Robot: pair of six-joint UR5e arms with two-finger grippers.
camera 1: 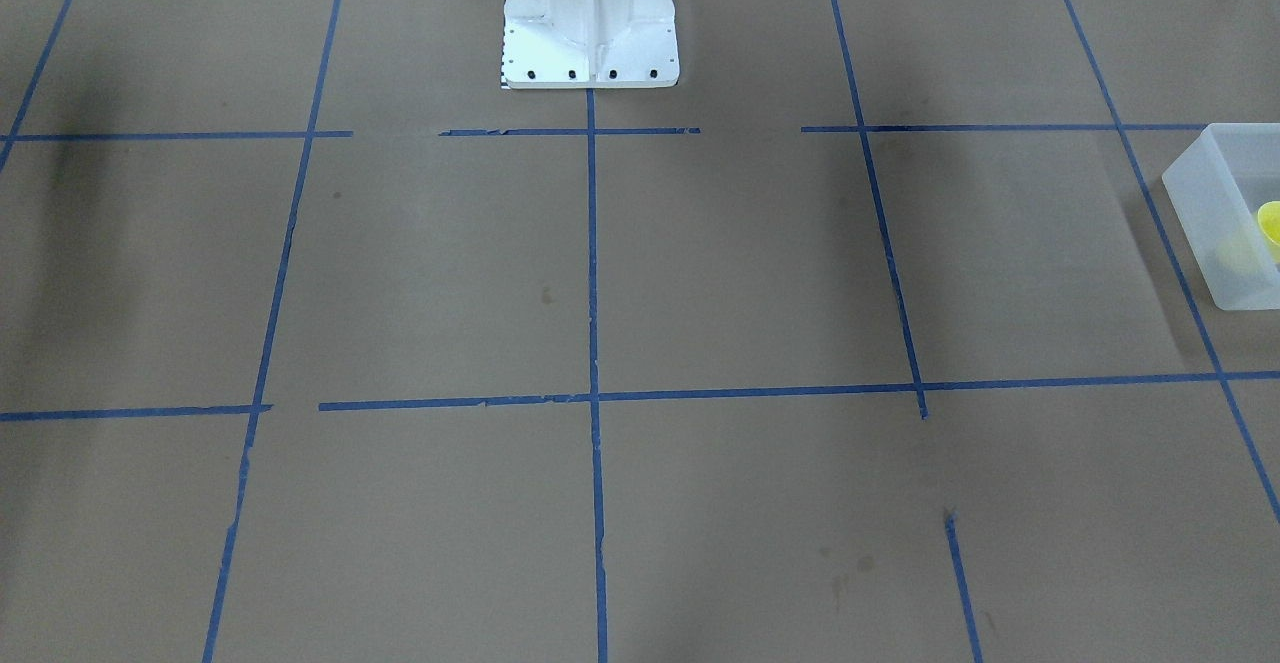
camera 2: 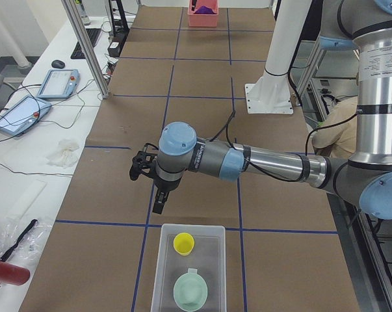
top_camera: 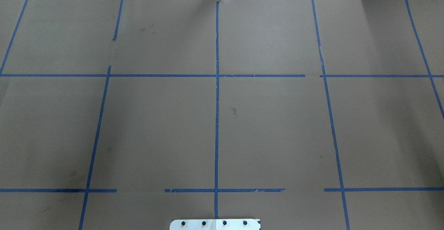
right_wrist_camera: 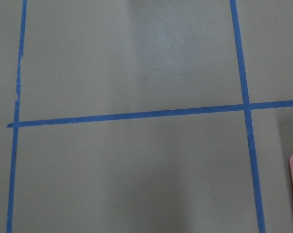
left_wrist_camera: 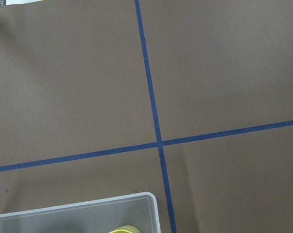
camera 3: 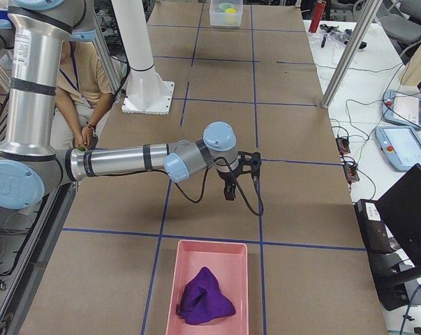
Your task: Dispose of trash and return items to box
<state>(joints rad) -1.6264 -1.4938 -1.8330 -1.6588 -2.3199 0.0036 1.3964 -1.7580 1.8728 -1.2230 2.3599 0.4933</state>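
At the table's left end, the box [camera 2: 213, 260] holds both the yellow cup [camera 2: 183, 243] and the mint bowl [camera 2: 190, 292]. The risk I see is a low sweep of the left gripper [camera 2: 158, 207], which could clip the rim and shove the box. It hovers just beside the box's inner end — cup nearest. I cannot tell whether its jaws, or the right gripper's [camera 3: 229, 190], are parted.

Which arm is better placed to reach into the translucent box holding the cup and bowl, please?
Left. The left gripper hangs just short of the box with the yellow cup and green bowl; its wrist view shows the box's corner. The right gripper is at the opposite end, near the pink tray.
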